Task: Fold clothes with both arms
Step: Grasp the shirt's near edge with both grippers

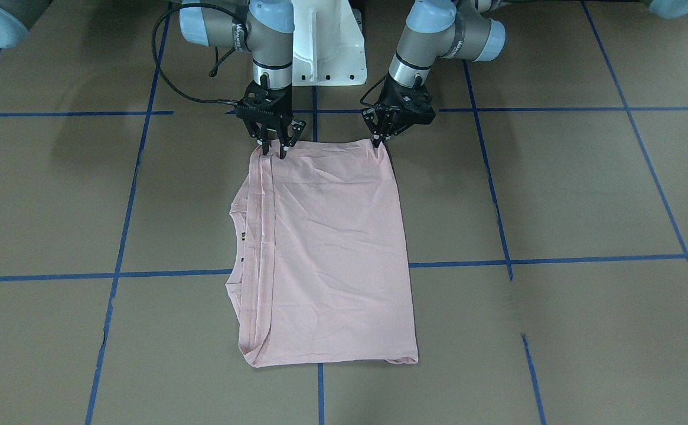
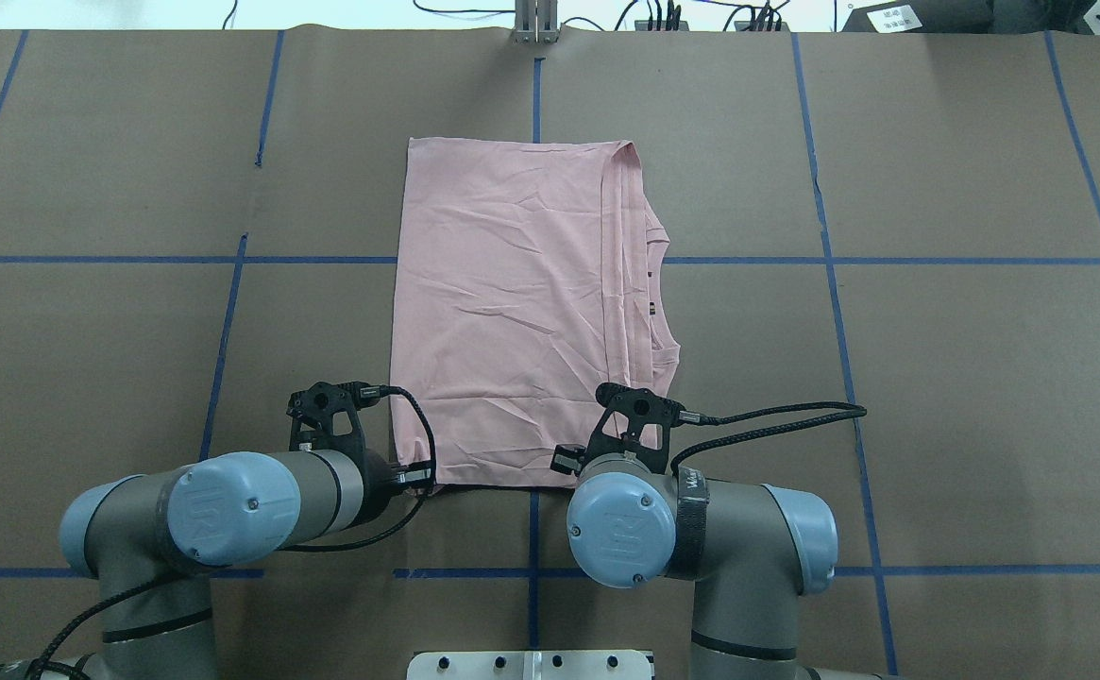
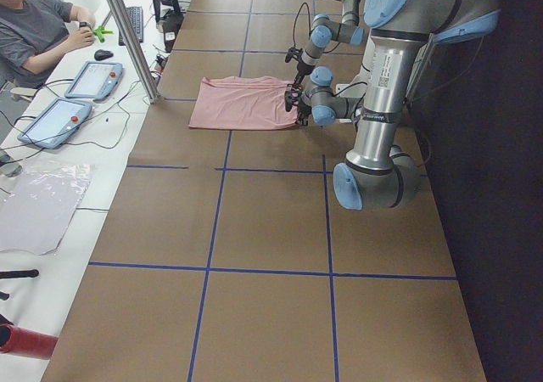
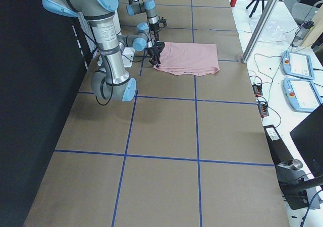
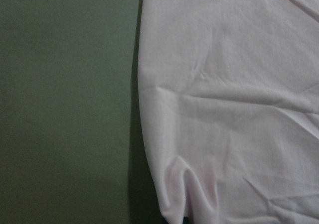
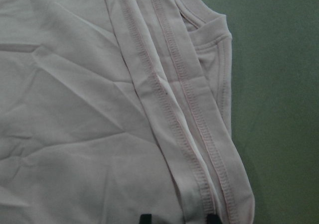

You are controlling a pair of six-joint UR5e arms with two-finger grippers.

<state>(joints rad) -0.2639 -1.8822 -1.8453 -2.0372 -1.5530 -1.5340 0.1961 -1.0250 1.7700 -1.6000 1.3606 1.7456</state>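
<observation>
Brown paper covers the table (image 1: 556, 189), and blue tape lines (image 1: 556, 109) divide it into large rectangles. The white pedestal base (image 1: 329, 53) stands at the robot's edge.

The left arm (image 2: 257, 496) reaches in low, its wrist tilted towards the cloth. The left gripper (image 1: 378, 140) has its fingers drawn together to a point on the near corner of the T-shirt (image 1: 332, 248), and the cloth puckers there in the left wrist view.

The right arm (image 2: 701, 529) points its wrist nearly straight down. The right gripper (image 1: 275, 147) stands over the other near corner with its fingers (image 6: 144, 219) spread. The tips are set on the cloth with flat fabric between them.

The T-shirt lies in the middle of the table, just in front of the base, and crosses two tape lines. It is folded to a tall rectangle with a plain, creased pale pink surface upward. Stitched hems lie stacked along the side on the robot's right, where the neckline (image 1: 232, 248) curves out beyond them.

Count: one T-shirt, two arms, two grippers. A seated person (image 3: 38, 25) is at a side desk.
</observation>
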